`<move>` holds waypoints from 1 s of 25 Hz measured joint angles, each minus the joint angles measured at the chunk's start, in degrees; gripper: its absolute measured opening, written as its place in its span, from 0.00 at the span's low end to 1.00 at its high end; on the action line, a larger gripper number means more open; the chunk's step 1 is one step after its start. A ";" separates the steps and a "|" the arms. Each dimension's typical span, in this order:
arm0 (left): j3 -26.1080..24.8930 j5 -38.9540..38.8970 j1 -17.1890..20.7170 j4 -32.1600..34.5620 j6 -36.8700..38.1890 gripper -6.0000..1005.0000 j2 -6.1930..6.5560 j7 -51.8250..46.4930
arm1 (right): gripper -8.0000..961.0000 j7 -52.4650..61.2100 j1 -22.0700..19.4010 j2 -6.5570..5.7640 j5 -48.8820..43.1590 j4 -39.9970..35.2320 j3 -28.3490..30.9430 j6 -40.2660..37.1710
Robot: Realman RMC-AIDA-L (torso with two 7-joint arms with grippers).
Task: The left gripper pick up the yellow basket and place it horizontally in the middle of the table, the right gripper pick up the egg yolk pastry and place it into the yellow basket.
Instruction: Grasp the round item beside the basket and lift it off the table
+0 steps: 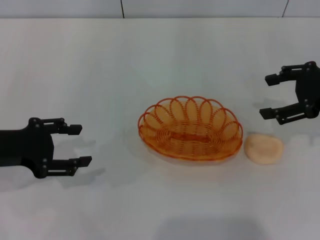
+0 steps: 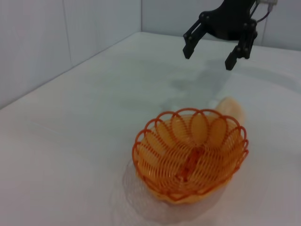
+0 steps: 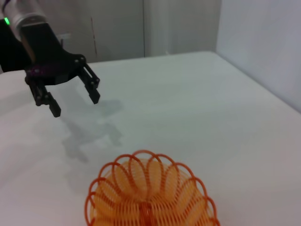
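The yellow basket (image 1: 190, 128), an orange-amber wire oval, lies lengthwise across the middle of the white table (image 1: 100, 70); it also shows in the left wrist view (image 2: 190, 153) and the right wrist view (image 3: 148, 195). The egg yolk pastry (image 1: 263, 148) lies on the table just right of the basket, touching or nearly touching its rim, and peeks out behind the basket in the left wrist view (image 2: 231, 108). My left gripper (image 1: 79, 145) is open and empty, left of the basket, also seen in the right wrist view (image 3: 75, 100). My right gripper (image 1: 269, 96) is open and empty, above and right of the pastry, also seen in the left wrist view (image 2: 209, 57).
A pale wall (image 1: 200, 7) runs along the table's far edge. Nothing else stands on the table.
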 joint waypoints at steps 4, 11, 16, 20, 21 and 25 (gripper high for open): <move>0.00 -0.10 1.00 -0.40 -0.41 0.74 -0.77 3.35 | 0.89 5.03 0.59 -0.65 -4.28 -2.08 -0.14 -2.02; -1.57 -1.48 1.06 -3.54 -0.60 0.74 -0.70 7.10 | 0.89 13.37 3.87 -2.08 -10.47 -3.33 -0.32 -8.78; -2.34 -1.87 0.12 -3.74 -0.78 0.74 -0.72 7.36 | 0.89 15.05 4.72 -1.65 -13.32 -3.26 -1.74 -9.80; -2.15 -1.89 -0.92 -4.13 -0.45 0.74 -0.71 6.08 | 0.89 15.81 4.60 -0.45 -15.29 -2.97 -5.30 -7.81; -2.17 -1.98 -1.07 -4.22 -0.51 0.74 -0.71 5.80 | 0.89 15.89 4.56 -0.08 -15.96 -2.91 -6.02 -7.02; -2.32 -2.71 -1.60 -4.57 -1.13 0.74 -0.78 5.28 | 0.89 15.88 4.44 1.33 -18.59 -2.73 -7.56 -3.41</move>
